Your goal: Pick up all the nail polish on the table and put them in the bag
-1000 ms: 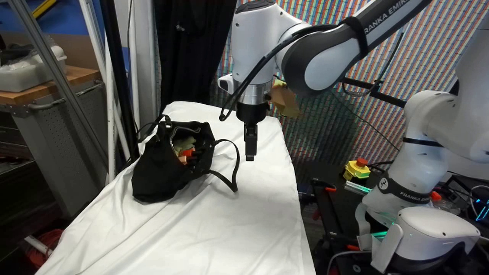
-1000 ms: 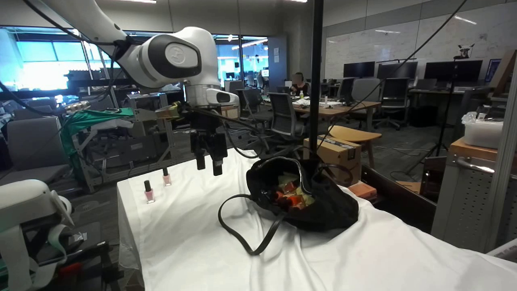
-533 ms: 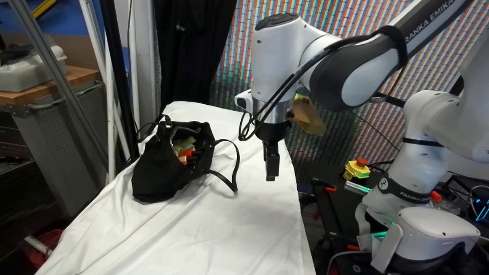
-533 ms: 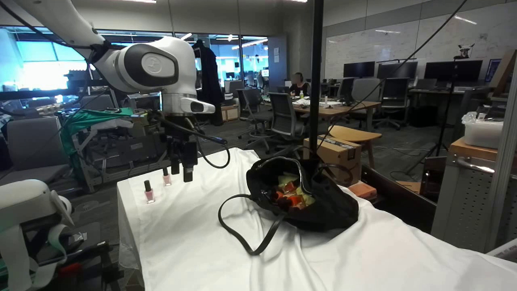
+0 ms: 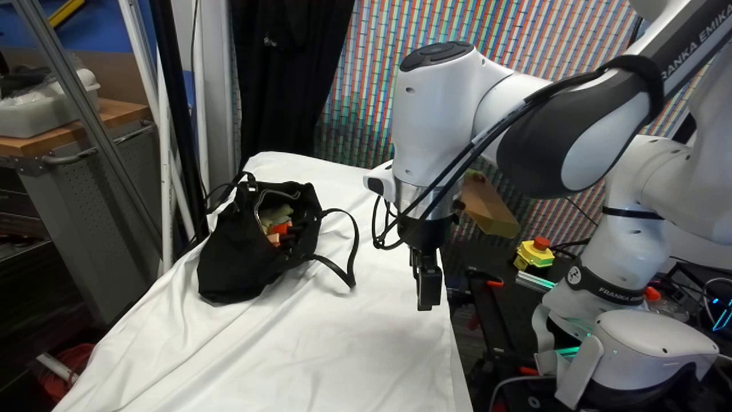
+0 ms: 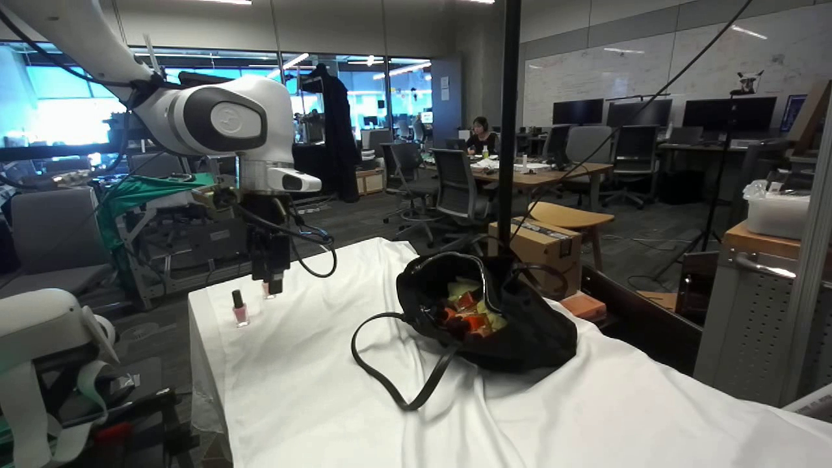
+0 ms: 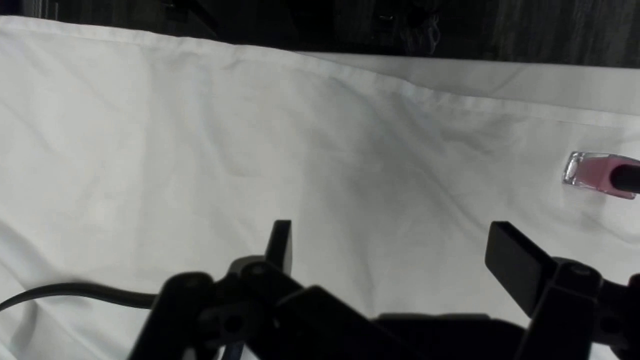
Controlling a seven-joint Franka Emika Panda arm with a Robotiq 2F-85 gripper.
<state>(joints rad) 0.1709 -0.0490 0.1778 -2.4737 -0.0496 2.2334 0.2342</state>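
Orange bottles [image 5: 279,229], only in both exterior views

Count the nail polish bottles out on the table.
2. In an exterior view, one bottle stands near the table edge; the second bottle, farther back, is partly hidden behind the gripper. Others could be hidden.

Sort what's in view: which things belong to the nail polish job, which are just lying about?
Job:
claw
two pink bottles
table
bag
orange-red bottles inside it

Lying about:
cardboard box
plastic tub
grey chairs
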